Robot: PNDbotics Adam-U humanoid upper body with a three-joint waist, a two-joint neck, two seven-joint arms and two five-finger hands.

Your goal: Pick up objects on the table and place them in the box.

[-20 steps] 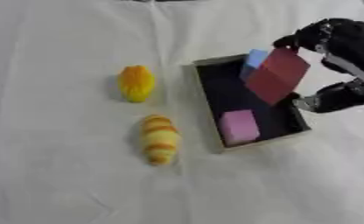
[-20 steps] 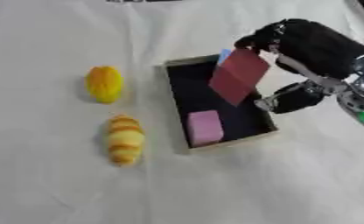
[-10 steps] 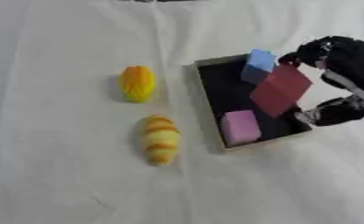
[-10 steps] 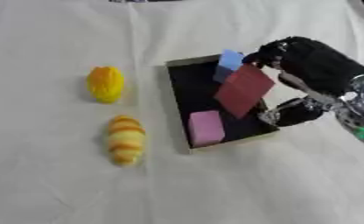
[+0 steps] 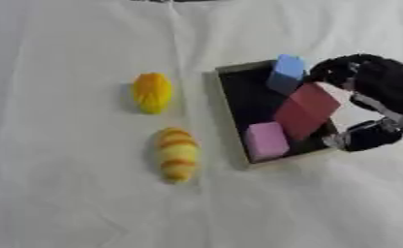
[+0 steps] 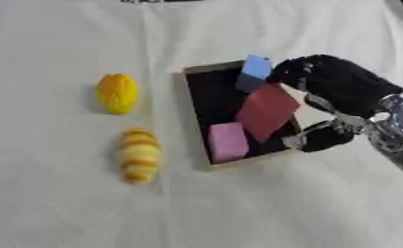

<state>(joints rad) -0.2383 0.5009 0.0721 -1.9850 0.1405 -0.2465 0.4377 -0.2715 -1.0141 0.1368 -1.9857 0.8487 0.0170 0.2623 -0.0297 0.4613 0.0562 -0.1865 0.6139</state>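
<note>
White cloth, creased in places, covers the whole table. On it, right of centre, sits a shallow box with a dark inside and pale walls, set slightly askew.

From the right comes the robot's right hand, black, arched over the box's right wall. Its fingers curl down at the far side of a red block, and the thumb sits low at the near right corner of the box; the block lies between them, tilted, with its lower end down inside the box. Whether the thumb touches the block I cannot tell.

A blue block leans at the box's far right corner, just beside the curled fingers. A pink block lies flat at the near end of the box, touching the red one.

Left of the box, well apart from it, lie a yellow round fruit and, nearer, a yellow and orange striped thing.

Only the right eye view shows the silver wrist behind the hand.
</note>
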